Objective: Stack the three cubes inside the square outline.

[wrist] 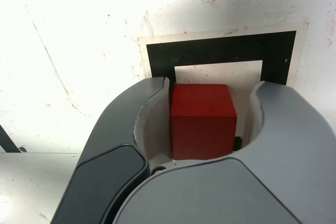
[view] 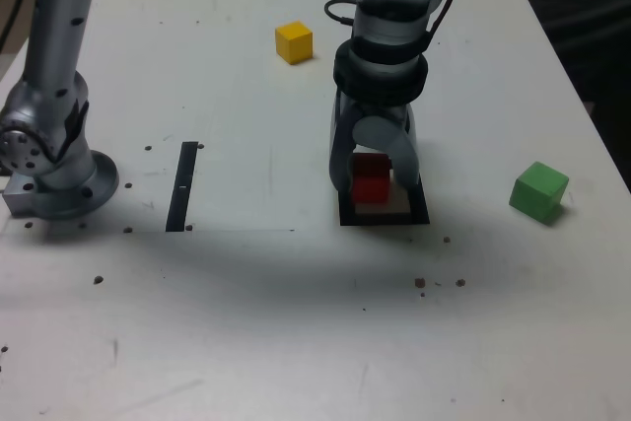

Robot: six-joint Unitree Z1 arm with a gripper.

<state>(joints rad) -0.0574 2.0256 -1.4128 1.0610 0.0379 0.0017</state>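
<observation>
The red cube [view: 371, 179] [wrist: 202, 119] rests on the white centre of the square outline [view: 385, 216] [wrist: 220, 53]. My gripper [view: 373, 187] [wrist: 210, 85] stands straight over it, pointing down, its jaws on either side of the cube. The wrist view shows a narrow gap between the cube and one jaw, while the other jaw lies close against the cube, so the gripper is open around it. The yellow cube [view: 294, 42] sits at the far middle of the table. The green cube [view: 539, 191] lies at the exterior view's right, level with the square.
A narrow black strip [view: 182, 185] lies on the white table at the exterior view's left of the square. The arm's base [view: 49, 160] stands at the far left. The table's right edge [view: 582, 96] runs past the green cube.
</observation>
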